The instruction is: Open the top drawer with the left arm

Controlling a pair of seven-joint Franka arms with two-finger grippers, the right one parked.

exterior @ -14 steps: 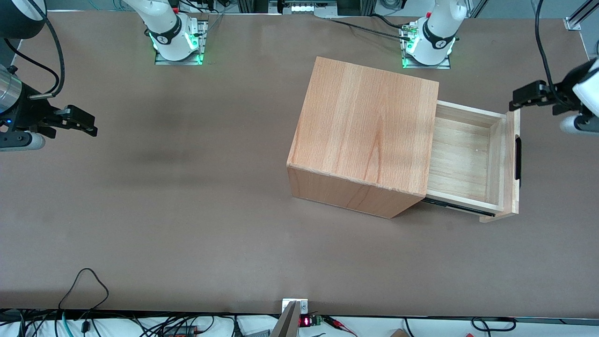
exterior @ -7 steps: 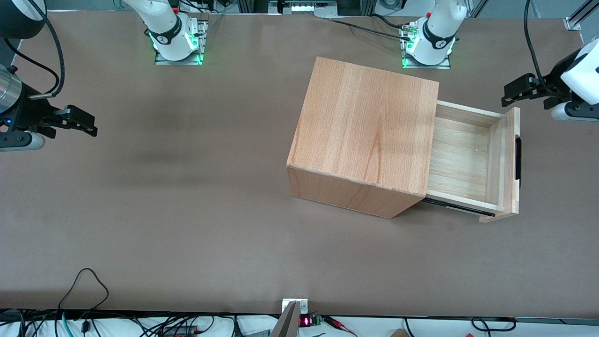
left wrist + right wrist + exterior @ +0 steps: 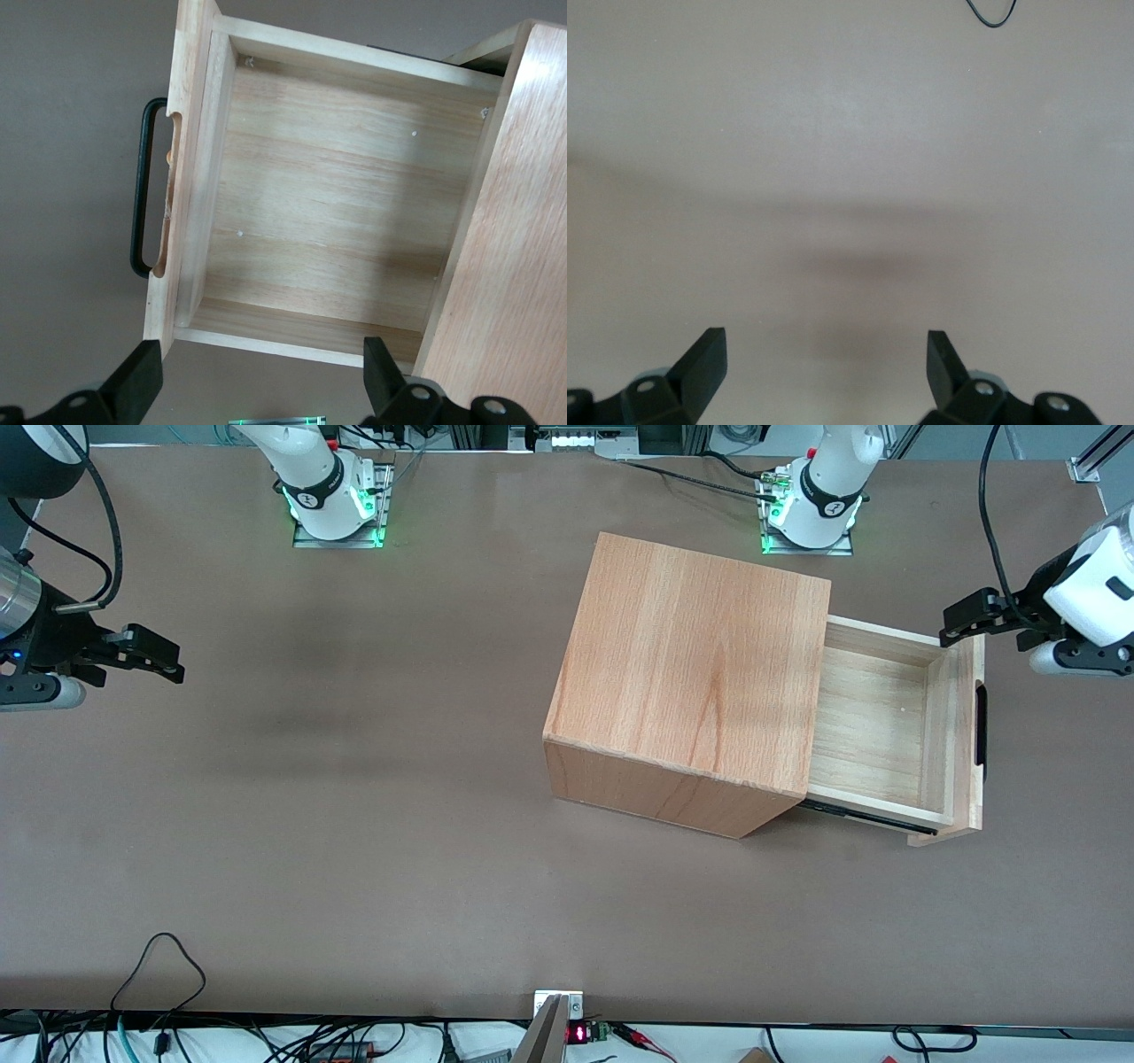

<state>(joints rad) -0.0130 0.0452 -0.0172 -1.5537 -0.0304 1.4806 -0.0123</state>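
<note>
A wooden cabinet point(image 3: 687, 691) stands on the brown table point(image 3: 354, 850), toward the working arm's end, with its top drawer point(image 3: 886, 726) pulled well out of the box. Nearest the front camera, a dark slide rail point(image 3: 864, 815) shows beneath the drawer's near side wall. The drawer's pale interior point(image 3: 337, 204) lies bare, its grain running across the floor panel, with small screw heads visible at the corners. The flat front panel point(image 3: 970, 735) faces the working arm's end of the table, and the slim black bar handle point(image 3: 981, 724) runs along its outer face; in the left wrist view the handle point(image 3: 142, 190) stands clear of the panel, nothing touching it.

Farther from the front camera, the left arm point(image 3: 1085, 602) reaches in from the table's edge, its black gripper point(image 3: 961, 627) hanging above the drawer's farthest corner, where the front panel meets the side wall. Seen from the wrist camera, the gripper point(image 3: 257, 381) is spread wide, its two fingers point(image 3: 137, 381) set well apart and holding nothing, with the drawer corner showing between them. It is clear of the handle and appears raised above the wood.

Farthest back, the two arm bases point(image 3: 811, 509) sit bolted at the table's edge, green lights glowing at their feet.
</note>
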